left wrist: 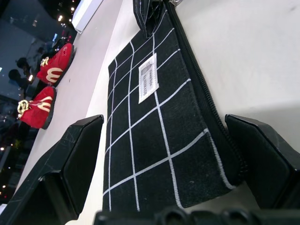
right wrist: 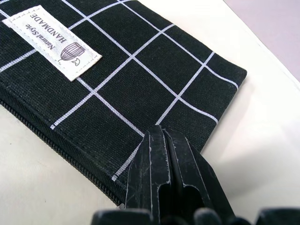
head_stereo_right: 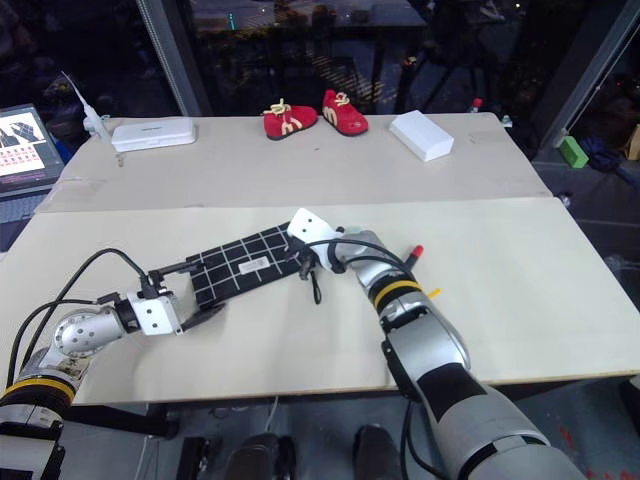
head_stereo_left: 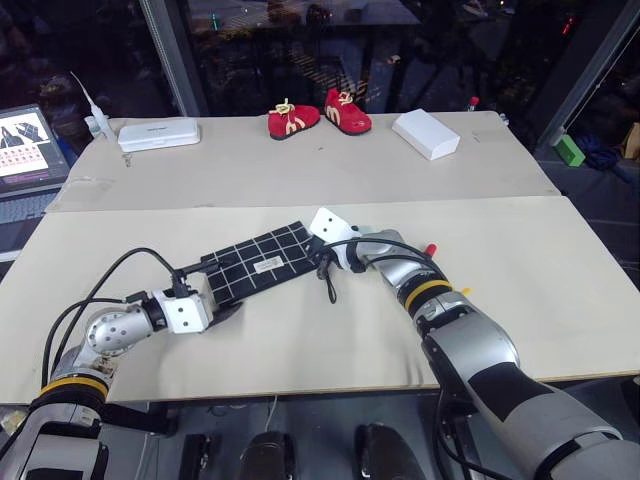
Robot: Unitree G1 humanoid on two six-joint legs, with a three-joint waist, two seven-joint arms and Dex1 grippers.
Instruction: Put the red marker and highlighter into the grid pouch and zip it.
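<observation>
- The grid pouch [head_stereo_left: 258, 262] lies flat on the tabletop [head_stereo_left: 520, 300], slanting from near left to far right, with its zipper along the near edge, which looks drawn shut along most of what we can see
- Our right hand [head_stereo_left: 322, 262] has its fingers pressed together at the pouch's right end, beside the black pull cord [head_stereo_left: 329, 285] (whether they pinch the fabric or the zip tab we cannot tell)
- Our left hand [head_stereo_left: 205, 298] stands with fingers wide apart, straddling the pouch's near-left corner and gripping nothing
- To do this step well, we judge the left hand should clamp that corner firmly, so the right hand can draw the zip without dragging the whole pouch
- A red tip [head_stereo_left: 431, 248], perhaps the red marker, pokes out behind our right forearm, so the pouch may not yet be filled; the highlighter we cannot make out
- Far off sit red baby shoes [head_stereo_left: 318, 114], a white box [head_stereo_left: 426, 133], a white case [head_stereo_left: 158, 133] and a laptop [head_stereo_left: 28, 150], all well apart
- Nothing blocks the pouch, though the cord could snag a finger
</observation>
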